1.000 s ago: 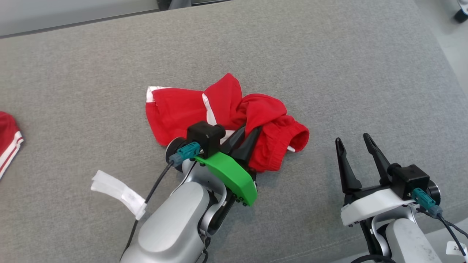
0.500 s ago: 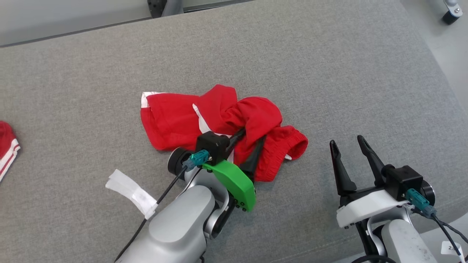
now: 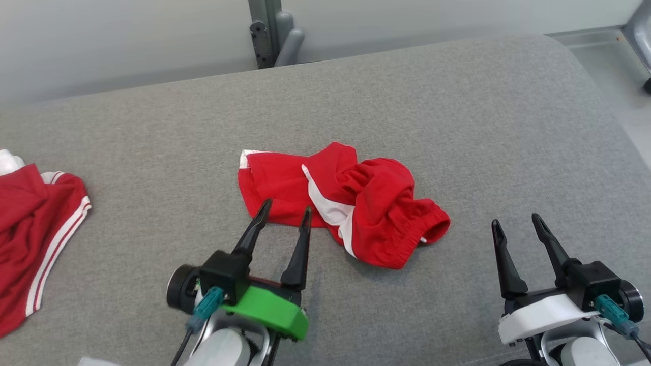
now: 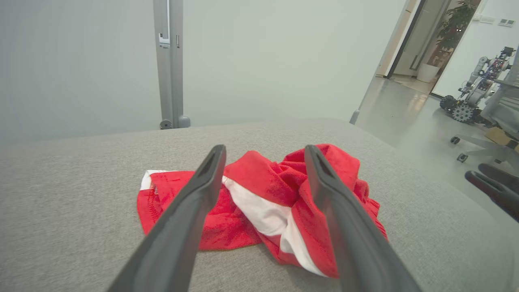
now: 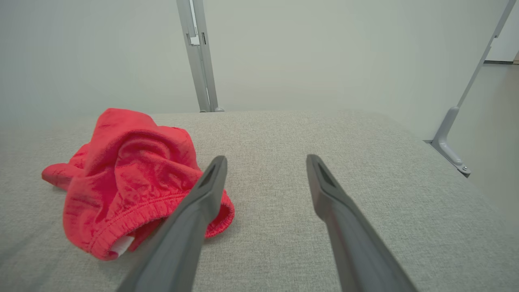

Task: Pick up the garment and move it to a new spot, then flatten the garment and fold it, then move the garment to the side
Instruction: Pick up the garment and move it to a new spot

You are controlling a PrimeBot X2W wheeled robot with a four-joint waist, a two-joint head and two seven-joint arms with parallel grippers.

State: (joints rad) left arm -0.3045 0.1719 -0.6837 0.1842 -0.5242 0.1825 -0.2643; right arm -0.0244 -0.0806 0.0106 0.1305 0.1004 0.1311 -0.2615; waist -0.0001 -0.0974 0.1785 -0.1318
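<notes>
Head view first. Looks down onto the grey padded bench (image 3: 483, 101). Near its middle, a crumpled red garment (image 3: 371, 203), long axis running roughly from the bench's left edge toward its right, slanting nearer at the right end. At that right end, the bunched elastic waistband (image 3: 432, 229); at the left end, the flatter white-trimmed leg hem (image 3: 247, 160).

Left gripper (image 3: 285, 209) spread wide and empty, pointing away from the near edge at the garment's near-left part, tips level with its near border. Contact hard to judge; going by left wrist view, probably a gap, with cloth dead ahead.

Right gripper (image 3: 514, 219) likewise wide, holding nothing, toward the near right corner, well apart from the cloth; from there, waistband ahead and to the left.

Leaves the left arm plainly the nearer. Calls, most likely, for flattening, one gripper per end along that axis.

By the left edge, a second red garment (image 3: 40, 229), best left alone.
</notes>
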